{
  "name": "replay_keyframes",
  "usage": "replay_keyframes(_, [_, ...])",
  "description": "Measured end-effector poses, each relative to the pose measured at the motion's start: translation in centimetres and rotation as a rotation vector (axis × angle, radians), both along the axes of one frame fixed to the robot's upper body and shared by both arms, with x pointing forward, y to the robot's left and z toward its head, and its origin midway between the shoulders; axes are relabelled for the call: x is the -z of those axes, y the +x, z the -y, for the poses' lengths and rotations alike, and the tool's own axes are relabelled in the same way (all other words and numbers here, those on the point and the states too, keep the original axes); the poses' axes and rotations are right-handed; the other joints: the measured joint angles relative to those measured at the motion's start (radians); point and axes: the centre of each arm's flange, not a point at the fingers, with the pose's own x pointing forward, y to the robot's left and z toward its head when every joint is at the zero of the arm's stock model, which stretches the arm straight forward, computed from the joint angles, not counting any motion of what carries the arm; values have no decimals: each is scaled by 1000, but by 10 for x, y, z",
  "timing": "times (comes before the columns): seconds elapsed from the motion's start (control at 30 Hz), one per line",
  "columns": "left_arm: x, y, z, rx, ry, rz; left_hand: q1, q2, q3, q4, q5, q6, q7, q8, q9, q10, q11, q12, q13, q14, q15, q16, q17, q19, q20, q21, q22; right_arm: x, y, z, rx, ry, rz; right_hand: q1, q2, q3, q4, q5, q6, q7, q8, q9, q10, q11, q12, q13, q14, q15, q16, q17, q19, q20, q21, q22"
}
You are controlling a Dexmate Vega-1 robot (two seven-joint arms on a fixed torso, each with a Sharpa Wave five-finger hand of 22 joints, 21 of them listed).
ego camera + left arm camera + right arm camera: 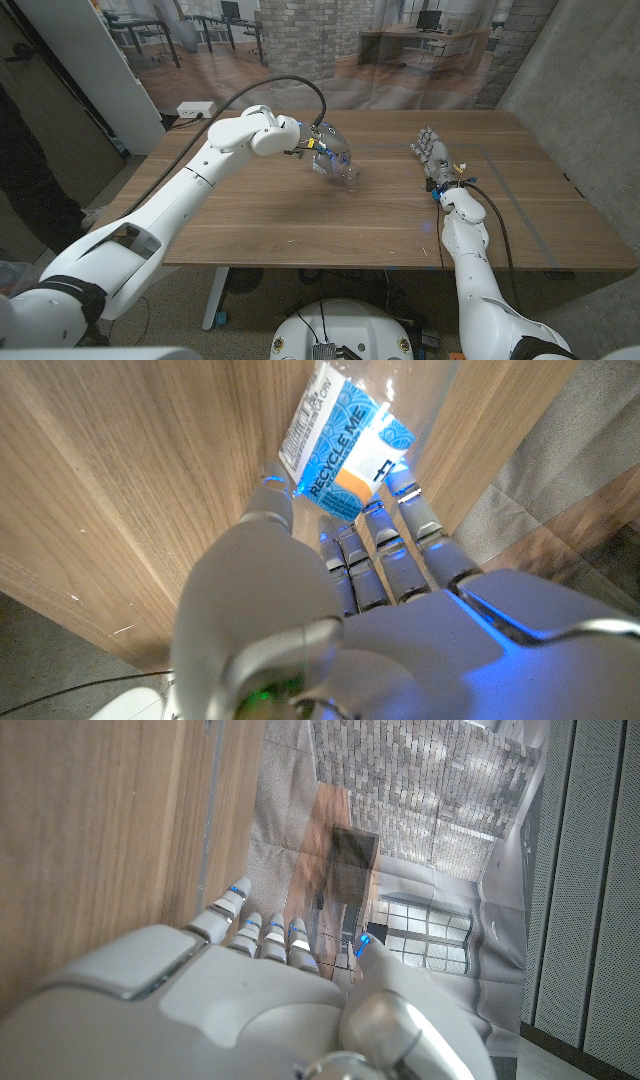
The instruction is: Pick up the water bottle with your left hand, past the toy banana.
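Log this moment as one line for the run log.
left hand: grips clear plastic water bottle, blue label | bottle: tilted | right hand: open, idle | toy banana: unseen

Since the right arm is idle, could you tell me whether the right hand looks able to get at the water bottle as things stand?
Probably not directly: the water bottle is already gripped by the left hand, whose fingers wrap it, above the table. The right hand stands well apart; bare wood lies between them.

Office/lab-type space: desks (425,40) w/ monitors (430,18) in the background, brick walls (300,25), wood floor, power strip (195,109) at the back-left corner of the wooden table (400,215) top.
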Motion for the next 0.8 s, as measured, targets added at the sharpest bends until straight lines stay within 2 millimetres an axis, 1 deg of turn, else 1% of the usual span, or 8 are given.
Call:
replay_keyframes(0.17, [-2, -1, 1, 11, -8, 15, 0, 0, 0, 0, -2, 0, 0, 0, 0, 0, 0, 5, 3, 9, -1, -2, 3, 0, 0, 6, 0, 0, 2, 0, -2, 1, -4, 0, 0, 0, 0, 0, 0, 0, 0, 0, 0, 0, 0, 0, 0, 0, 0, 0, 0, 0, 0, 0])
replay_keyframes(0.2, [-7, 0, 1, 11, -12, 23, 0, 0, 2, -2, -4, 0, 0, 0, 0, 0, 0, 5, 3, 9, -1, -2, 4, -5, -2, 8, -1, -1, 2, 0, 0, 1, 0, 0, 0, 0, 0, 0, 0, 0, 0, 0, 0, 0, 0, 0, 0, 0, 0, 0, 0, 0, 0, 0])
replay_keyframes(0.33, [-12, 0, 1, 17, -20, 36, 0, 0, 3, -3, -4, 0, 0, 0, 0, 4, 4, 5, 3, 9, -1, -2, 8, -11, 0, 8, -1, -2, 3, 0, 1, 1, 0, 0, 0, 0, 0, 0, 0, 0, 0, 0, 0, 0, 0, 0, 0, 0, 0, 0, 0, 0, 0, 0])
replay_keyframes(0.4, [-14, 0, 1, 20, -22, 41, 0, 0, 3, -3, -5, 4, 4, 3, 0, 4, 4, 5, 5, 9, -1, -2, 9, -11, 0, 11, -1, -2, 4, 0, 1, 2, -1, 0, 0, 0, 0, 0, 0, 0, 0, 0, 0, 0, 0, 0, 0, 0, 0, 0, 0, 0, 0, 0])
replay_keyframes(0.5, [-17, 0, 2, 26, -28, 51, 0, 0, 7, -7, -5, 25, -4, 7, -1, 14, 0, 5, 9, 21, -4, -4, 12, -11, 0, 15, -1, -2, 5, 0, 0, 2, -2, 0, 0, 0, 0, 0, 0, 0, 0, 0, 0, 0, 0, 0, 0, 0, 0, 0, 0, 0, 0, 0])
replay_keyframes(0.57, [-17, 0, 2, 29, -29, 53, 0, 0, 7, -7, -5, 30, -1, 11, -1, 25, 4, 5, 10, 31, -4, -1, 15, -11, 0, 15, -1, -2, 6, 0, -1, 3, -4, 0, 0, 0, 0, 0, 0, 0, 0, 0, 0, 0, 0, 0, 0, 0, 0, 0, 0, 0, 0, 0])
replay_keyframes(0.6, [-17, 0, 2, 32, -31, 56, 0, 0, 8, -8, -6, 38, -2, 11, -1, 29, 0, 5, 10, 34, -5, 1, 16, -11, 0, 15, -1, -2, 6, 0, -1, 3, -4, 0, 0, 0, 0, 0, 0, 0, 0, 0, 0, 0, 0, 0, 0, 0, 0, 0, 0, 0, 0, 0])
replay_keyframes(0.8, [-22, -2, 4, 45, -39, 75, -2, 2, 11, -11, -9, 38, -2, 15, -1, 30, -1, 11, 11, 39, -7, 5, 23, -10, 0, 23, -3, -3, 7, 0, -1, 2, -3, 0, 0, 4, -4, 0, 0, 0, 0, 0, 0, 0, 0, 0, 0, 0, 0, 0, 0, 0, 0, 0])
